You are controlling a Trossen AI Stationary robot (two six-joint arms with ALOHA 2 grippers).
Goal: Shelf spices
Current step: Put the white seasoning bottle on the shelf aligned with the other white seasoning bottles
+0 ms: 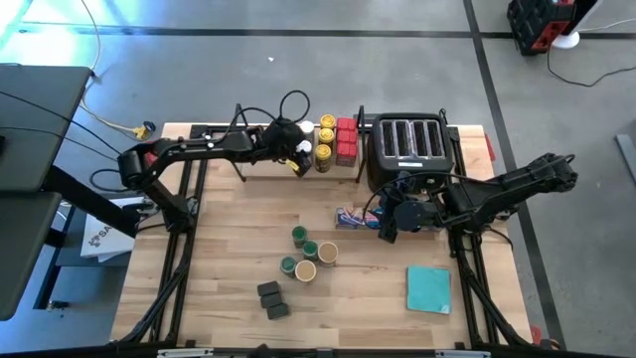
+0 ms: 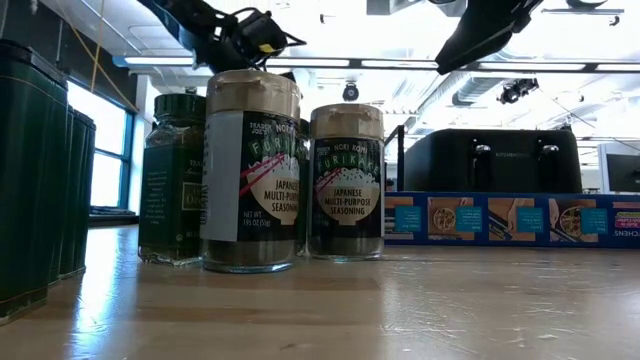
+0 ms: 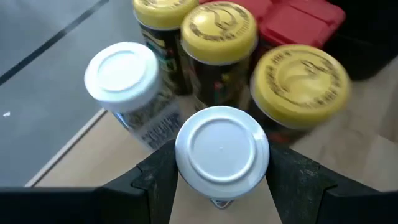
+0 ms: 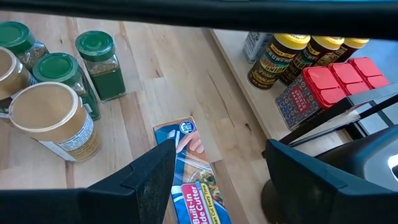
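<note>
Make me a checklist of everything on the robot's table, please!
Surface: wood table, mostly bare in front.
Job's things: yellow-lid jars and red tins on the shelf; green-lid jars, tan-lid jars and grey blocks on the table.
Clutter: toaster, blue box, teal pad.
Grippers: left pincer shut on a white-lid jar at the shelf; right pincer open over the blue box.
Cables: yellow cable on the floor.
Surroundings: grey floor.

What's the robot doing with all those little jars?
It's putting spices on the shelf. The left gripper holds a white-lidded jar over the shelf, next to the yellow-lidded jars and red tins. The right gripper hangs open above the blue box. More jars wait on the table.
</note>
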